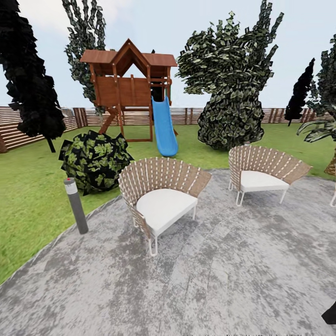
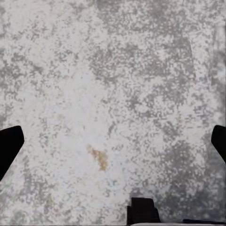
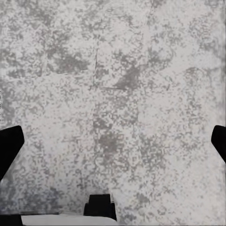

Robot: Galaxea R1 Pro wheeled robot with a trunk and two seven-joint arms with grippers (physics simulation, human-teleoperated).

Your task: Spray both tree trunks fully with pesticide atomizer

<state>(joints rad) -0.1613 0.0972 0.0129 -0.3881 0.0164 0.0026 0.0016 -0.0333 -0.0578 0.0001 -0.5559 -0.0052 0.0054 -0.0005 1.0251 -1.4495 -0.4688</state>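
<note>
While both grippers (image 2: pixel 113 141) (image 3: pixel 113 141) gape over paving (image 1: pixel 210 280), nothing between fingers.

**A:** ok so we're looking at a grey patio (image 1: pixel 196 280) with two wicker chairs (image 1: pixel 161 198) on it, white cushions, one nearer and one (image 1: pixel 263 175) further right.

**B:** yep, and we've got a short grey bollard (image 1: pixel 76 205) right at the patio edge, with a round bush (image 1: pixel 95 161) just behind it.

**A:** further back we see a wooden playhouse (image 1: pixel 128 84) with a blue slide (image 1: pixel 164 126) coming off it.

**B:** plus a black column tree (image 1: pixel 28 79) on the left.
</note>
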